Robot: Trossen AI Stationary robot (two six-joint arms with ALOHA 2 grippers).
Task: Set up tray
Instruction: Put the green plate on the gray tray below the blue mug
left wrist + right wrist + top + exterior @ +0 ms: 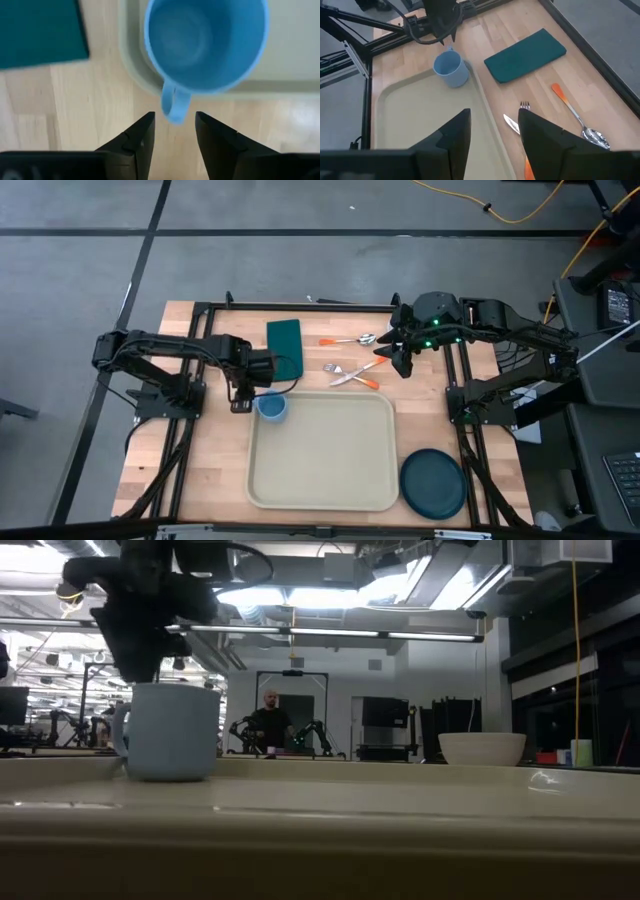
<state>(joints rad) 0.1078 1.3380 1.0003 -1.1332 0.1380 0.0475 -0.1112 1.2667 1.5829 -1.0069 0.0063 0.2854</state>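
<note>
The blue cup stood in a corner of the beige tray, its handle jutting over the rim toward the left gripper — a placement that looked finished, judging by the gripper's spread, empty fingers just behind the handle. The left arm reached level across the desk. The right gripper, also spread and empty, hovered above the cutlery beyond the tray's far edge — likely next.

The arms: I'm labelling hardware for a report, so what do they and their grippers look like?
Both arms are dark, jointed and glossy. The right arm shows small green lights near its wrist. The left gripper and right gripper each have two dark wedge-shaped fingers.
</note>
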